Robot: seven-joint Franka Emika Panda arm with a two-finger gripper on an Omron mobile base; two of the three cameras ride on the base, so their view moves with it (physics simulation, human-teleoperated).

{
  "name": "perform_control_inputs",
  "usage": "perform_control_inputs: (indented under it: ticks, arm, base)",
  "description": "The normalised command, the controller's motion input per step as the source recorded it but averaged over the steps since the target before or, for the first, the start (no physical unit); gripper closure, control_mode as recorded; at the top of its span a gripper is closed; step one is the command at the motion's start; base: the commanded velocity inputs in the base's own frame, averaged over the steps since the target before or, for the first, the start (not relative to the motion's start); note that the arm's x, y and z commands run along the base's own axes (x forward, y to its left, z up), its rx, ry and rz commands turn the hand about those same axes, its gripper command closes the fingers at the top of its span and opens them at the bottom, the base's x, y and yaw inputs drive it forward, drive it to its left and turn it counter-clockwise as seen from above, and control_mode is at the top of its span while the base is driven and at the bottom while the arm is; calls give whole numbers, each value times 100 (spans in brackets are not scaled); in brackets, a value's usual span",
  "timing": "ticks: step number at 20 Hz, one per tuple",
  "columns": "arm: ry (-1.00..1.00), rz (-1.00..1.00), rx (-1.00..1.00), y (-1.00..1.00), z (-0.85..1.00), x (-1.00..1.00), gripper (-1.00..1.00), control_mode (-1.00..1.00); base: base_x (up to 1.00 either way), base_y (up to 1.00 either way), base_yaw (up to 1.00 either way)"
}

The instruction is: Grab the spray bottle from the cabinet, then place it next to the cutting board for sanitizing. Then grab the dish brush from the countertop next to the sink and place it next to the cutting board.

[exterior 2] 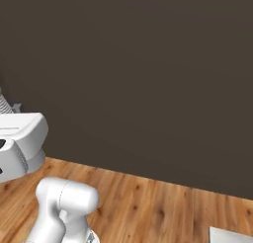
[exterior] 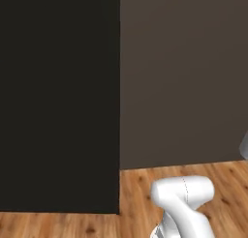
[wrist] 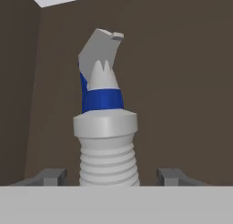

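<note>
The spray bottle (wrist: 107, 127) stands upright between my fingertips (wrist: 52, 175), showing its white ribbed neck, blue collar and white spray head. My gripper (wrist: 111, 175) is shut on its lower body, which is hidden below the neck. The fingertips flank the narrower neck with a small gap on each side. In the right base view my white hand (exterior 2: 20, 138) is at the left edge, with the bottle's ribbed part (exterior 2: 4, 104) just above it, off any surface. The cabinet's black-brown side (exterior: 58, 101) fills the left. The cutting board, dish brush, sink and countertop are out of view.
A plain brown wall (exterior 2: 148, 79) rises straight ahead over a wooden plank floor (exterior: 145, 193). The corner of a pale grey thing (exterior 2: 230, 235) pokes in at the lower right of the right base view.
</note>
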Motion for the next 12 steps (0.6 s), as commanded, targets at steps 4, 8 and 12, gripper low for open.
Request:
perform_control_inputs:
  ticks: [4, 8, 12]
  arm:
    - [0, 0, 0, 0, 0, 0, 100, 100]
    - [0, 0, 0, 0, 0, 0, 100, 100]
    - [0, 0, 0, 0, 0, 0, 100, 100]
  base:
    - [73, -12, -12]
    - [84, 0, -23]
    - [91, -18, -17]
